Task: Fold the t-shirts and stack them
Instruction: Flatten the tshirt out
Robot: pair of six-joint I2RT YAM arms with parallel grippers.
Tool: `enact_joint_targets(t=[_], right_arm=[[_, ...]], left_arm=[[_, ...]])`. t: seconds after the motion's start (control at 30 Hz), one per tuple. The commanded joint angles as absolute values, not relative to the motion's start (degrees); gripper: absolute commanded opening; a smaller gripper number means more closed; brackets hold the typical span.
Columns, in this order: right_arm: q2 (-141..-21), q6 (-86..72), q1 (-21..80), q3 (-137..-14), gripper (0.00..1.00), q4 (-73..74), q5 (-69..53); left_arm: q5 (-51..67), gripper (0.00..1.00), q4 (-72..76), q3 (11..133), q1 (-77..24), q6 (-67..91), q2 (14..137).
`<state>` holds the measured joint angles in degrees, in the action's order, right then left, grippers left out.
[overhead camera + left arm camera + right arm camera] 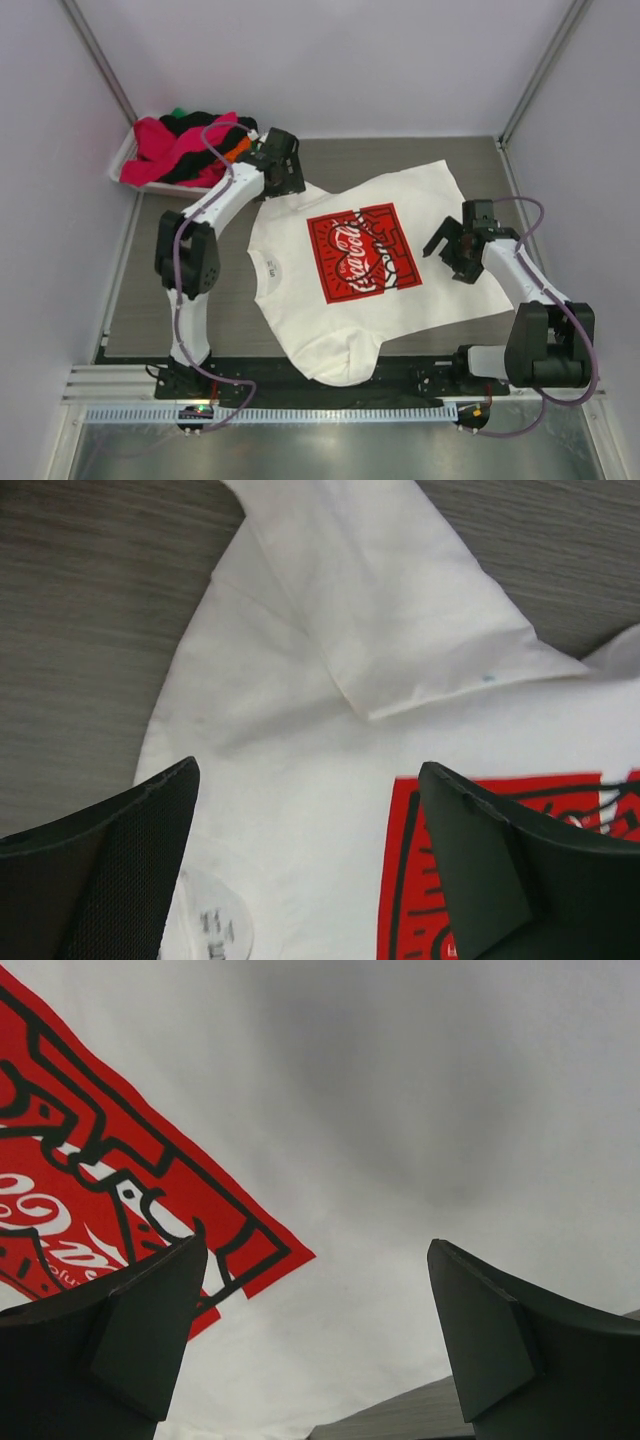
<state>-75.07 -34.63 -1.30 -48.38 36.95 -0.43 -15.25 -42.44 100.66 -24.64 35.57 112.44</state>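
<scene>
With left gripper (310, 780) and right gripper (318, 1250) wide, empty over white cotton t-shirt with red square print (355, 250), flatten doubled-over sleeve (400, 610) toward far edge of table (150, 300) first.

Soft matt white cloth t-shirt (300, 320), smooth red print (362, 250), matt grey wood-grain table (400, 155), perhaps laminate.

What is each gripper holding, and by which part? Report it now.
Nothing is held. The left gripper and the right gripper both stand open over the white t-shirt, which lies spread on the table.
</scene>
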Motion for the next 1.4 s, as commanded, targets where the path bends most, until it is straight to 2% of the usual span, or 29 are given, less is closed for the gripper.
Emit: enact_joint_targets(t=[0.0, 0.27, 0.6, 0.8, 0.97, 1.1, 1.13, 1.2, 1.37], right_arm=[[-70.93, -34.45, -1.49, -45.18, 0.98, 30.76, -4.04], [-69.96, -32.96, -1.49, -39.11, 0.98, 30.06, -3.52], [-71.01, -32.7, -1.49, -37.88, 0.97, 30.06, -2.55], [-71.63, -32.7, -1.49, -37.88, 0.97, 29.97, -2.37], [-71.63, -32.61, -1.49, -37.79, 0.97, 29.88, -2.37], [-71.89, -32.52, -1.49, -37.79, 0.96, 29.71, -2.46], [-71.98, -32.52, -1.49, -37.79, 0.96, 29.71, -2.46], [-71.98, -32.52, -1.49, -37.71, 0.96, 29.71, -2.64], [-71.98, -32.43, -1.49, -37.71, 0.96, 29.71, -2.81]], left_arm=[[-14.24, 0.91, -40.43, 108.0, -24.44, 37.7, 121.27], [-12.31, 0.87, -40.43, 117.86, -23.29, 42.18, 134.29], [-12.66, 0.77, -37.53, 118.3, -23.2, 43.77, 135.79], [-12.57, 0.66, -38.05, 120.49, -23.12, 43.86, 137.72], [-12.39, 0.51, -38.76, 123.04, -23.03, 44.03, 139.3], [-12.31, 0.3, -39.11, 124.8, -22.94, 43.95, 139.92], [-12.3, 0.14, -39.46, 125.76, -22.85, 43.95, 140.1], [-12.3, 0.0, -39.64, 126.47, -22.76, 43.95, 140.19], [-12.92, 0.0, -39.82, 131.64, -22.41, 44.21, 141.59]])
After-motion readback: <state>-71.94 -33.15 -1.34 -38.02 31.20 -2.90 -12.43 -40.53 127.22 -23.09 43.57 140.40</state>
